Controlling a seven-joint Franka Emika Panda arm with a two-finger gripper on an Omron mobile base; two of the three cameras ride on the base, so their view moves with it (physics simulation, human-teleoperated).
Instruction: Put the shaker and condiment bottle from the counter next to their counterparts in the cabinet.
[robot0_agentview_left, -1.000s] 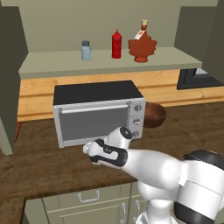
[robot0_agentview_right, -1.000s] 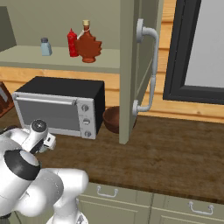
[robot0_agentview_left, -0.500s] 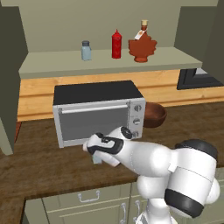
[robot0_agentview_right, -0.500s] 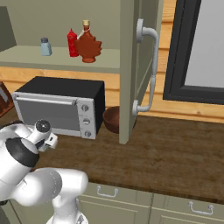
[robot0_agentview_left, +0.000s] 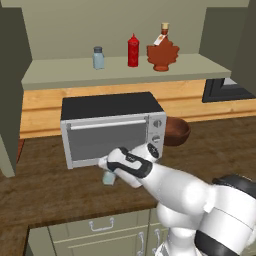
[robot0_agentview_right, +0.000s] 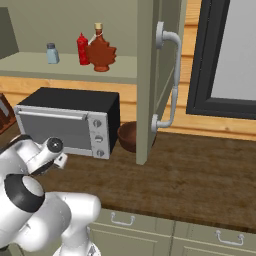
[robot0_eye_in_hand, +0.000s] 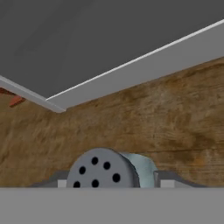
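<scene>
The shaker (robot0_agentview_left: 108, 178) is held up off the counter (robot0_agentview_left: 50, 192) just in front of the toaster oven. My gripper (robot0_agentview_left: 108, 169) reaches down over it. In the hand view the grey cap of the shaker (robot0_eye_in_hand: 101, 169) sits between my gripper (robot0_eye_in_hand: 111, 181), whose fingertips (robot0_eye_in_hand: 166, 180) press in against its sides. In the cabinet (robot0_agentview_left: 60, 76) the condiment bottle (robot0_agentview_left: 161, 52) stands on the shelf beside the red squeeze bottle (robot0_agentview_left: 132, 50). The twin shaker (robot0_agentview_left: 98, 57) stands further left on that shelf.
A silver toaster oven (robot0_agentview_left: 110, 127) stands right behind my hand, with a brown bowl (robot0_agentview_left: 176, 131) at its right. An open cabinet door (robot0_agentview_right: 150, 75) with a curved handle hangs over the counter on the right. Drawers (robot0_agentview_left: 105, 227) run below the counter edge.
My hand has risen with the shaker in front of the toaster oven, and the jaws have narrowed from wide open to the shaker's sides.
</scene>
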